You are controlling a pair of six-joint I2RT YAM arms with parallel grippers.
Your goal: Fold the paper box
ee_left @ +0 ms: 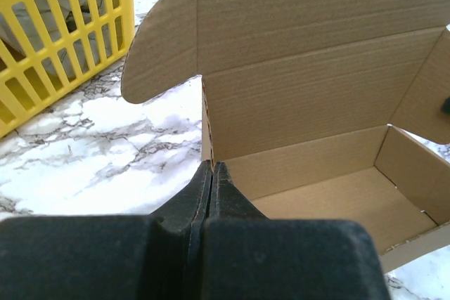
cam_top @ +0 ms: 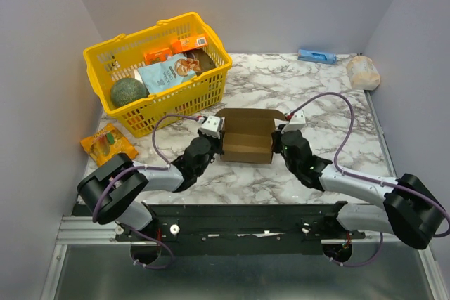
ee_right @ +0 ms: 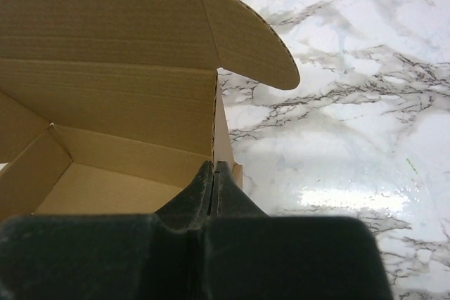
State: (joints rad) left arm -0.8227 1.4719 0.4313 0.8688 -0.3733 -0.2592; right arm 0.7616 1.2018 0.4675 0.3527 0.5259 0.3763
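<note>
The paper box (cam_top: 247, 137) is a brown cardboard carton standing on the marble table in the middle, its tray formed and its lid open and upright at the back. My left gripper (cam_top: 221, 147) is shut on the box's left side wall; in the left wrist view the left gripper (ee_left: 212, 168) pinches that wall's edge, with the box (ee_left: 316, 103) open to the right. My right gripper (cam_top: 275, 147) is shut on the right side wall; in the right wrist view the right gripper (ee_right: 213, 166) pinches it, with the box (ee_right: 105, 68) to the left.
A yellow basket (cam_top: 211, 89) with packets and a green round object stands at the back left, close to the box's left flap. An orange packet (cam_top: 107, 142) lies at the left edge. A small blue box (cam_top: 316, 55) and a pale bundle (cam_top: 363, 72) lie at the back right.
</note>
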